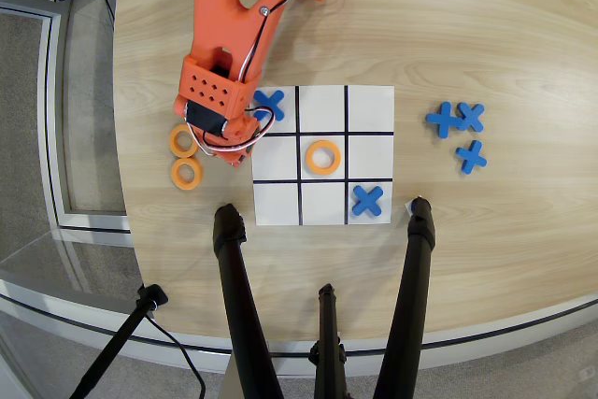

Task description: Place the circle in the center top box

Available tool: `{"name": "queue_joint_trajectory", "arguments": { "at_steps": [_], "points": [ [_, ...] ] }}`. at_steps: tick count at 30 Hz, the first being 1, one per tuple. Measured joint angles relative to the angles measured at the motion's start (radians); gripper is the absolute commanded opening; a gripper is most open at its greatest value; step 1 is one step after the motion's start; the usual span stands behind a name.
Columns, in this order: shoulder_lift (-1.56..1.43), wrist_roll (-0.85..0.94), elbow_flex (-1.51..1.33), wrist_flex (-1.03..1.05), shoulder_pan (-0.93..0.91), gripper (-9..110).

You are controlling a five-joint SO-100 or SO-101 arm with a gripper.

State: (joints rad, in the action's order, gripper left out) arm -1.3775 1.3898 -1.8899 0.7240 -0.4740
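Observation:
In the overhead view, one orange circle (322, 157) lies in the middle cell of the white 3x3 grid (370, 111). Two more circles (182, 140) (186, 174) lie on the table left of the grid. The center top box (322, 203) is the middle cell of the row nearest the arm's base, and it is blank. My orange gripper (231, 149) points down at the grid's left edge, beside the two loose circles. The arm's body hides the fingertips, so I cannot tell whether they hold anything.
Blue X pieces lie in the grid's cell near the arm (269, 103) and in the far corner cell (367, 200). Three more X pieces (458, 123) lie right of the grid. Black tripod legs (231, 240) (419, 231) stand just beyond the grid.

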Motion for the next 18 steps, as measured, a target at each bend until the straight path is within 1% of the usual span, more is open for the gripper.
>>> {"name": "queue_joint_trajectory", "arguments": {
  "at_steps": [6, 8, 18],
  "points": [
    [-0.006, -0.015, -0.058, -0.140, 0.000, 1],
    [-0.012, -0.023, -0.069, -0.150, 0.006, 0],
    [-0.058, -0.081, -0.101, -0.127, 0.057, 0]
  ]
}}
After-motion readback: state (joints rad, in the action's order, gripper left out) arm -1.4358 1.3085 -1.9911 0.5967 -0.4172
